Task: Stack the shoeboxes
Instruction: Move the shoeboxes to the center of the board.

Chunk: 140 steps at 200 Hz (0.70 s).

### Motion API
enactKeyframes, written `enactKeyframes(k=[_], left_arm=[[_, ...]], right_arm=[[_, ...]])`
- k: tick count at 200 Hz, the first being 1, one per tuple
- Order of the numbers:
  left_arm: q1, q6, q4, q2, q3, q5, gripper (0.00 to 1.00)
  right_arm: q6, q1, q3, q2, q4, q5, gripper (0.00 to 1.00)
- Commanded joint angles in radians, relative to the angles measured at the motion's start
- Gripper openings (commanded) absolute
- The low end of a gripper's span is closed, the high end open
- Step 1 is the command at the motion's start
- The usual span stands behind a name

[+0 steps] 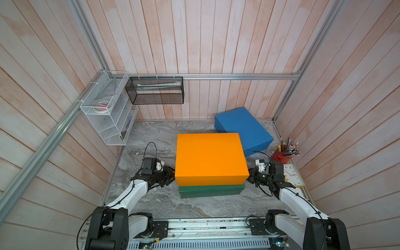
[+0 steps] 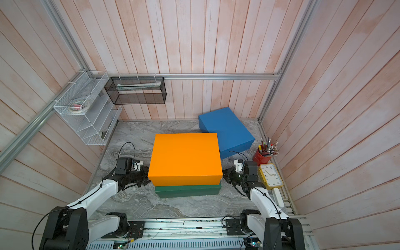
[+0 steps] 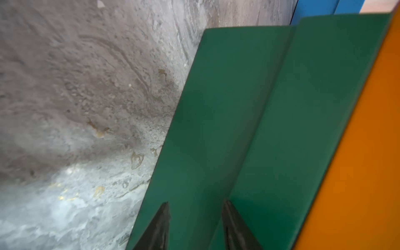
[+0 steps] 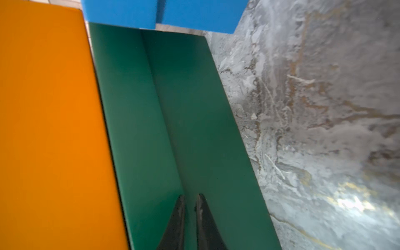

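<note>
The orange shoebox lies on top of the dark green shoebox in mid table, slightly skewed. The blue shoebox sits alone at the back right, just behind the stack. My left gripper is at the stack's left end, its jaws partly open with their tips against the green box's side wall. My right gripper is at the right end, nearly shut, its tips at the lid's lower edge on the green box. Neither holds anything.
A red pencil cup and a yellow clock stand close behind the right arm. A white wire rack hangs on the left wall, and a black mesh basket on the back wall. The table is grey marble.
</note>
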Motion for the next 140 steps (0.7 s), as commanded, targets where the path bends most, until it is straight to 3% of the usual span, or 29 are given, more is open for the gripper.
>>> enactKeyframes(k=[1,46,102,140], left_arm=[[-0.025,-0.011,0.075,0.028,0.008,0.017,0.43],[-0.020,0.064,0.008,0.077,0.090,-0.014,0.43],[0.078,0.170,-0.046,0.135,0.175,-0.019,0.43],[0.081,0.206,-0.079,0.167,0.216,-0.049,0.44]], right_arm=[[0.049,0.053,-0.013,0.021,0.079,0.001,0.13],[0.116,0.161,-0.005,0.137,0.226,0.025,0.13],[0.127,0.237,0.086,0.272,0.306,0.055,0.13],[0.061,0.251,0.158,0.350,0.252,0.073,0.14]])
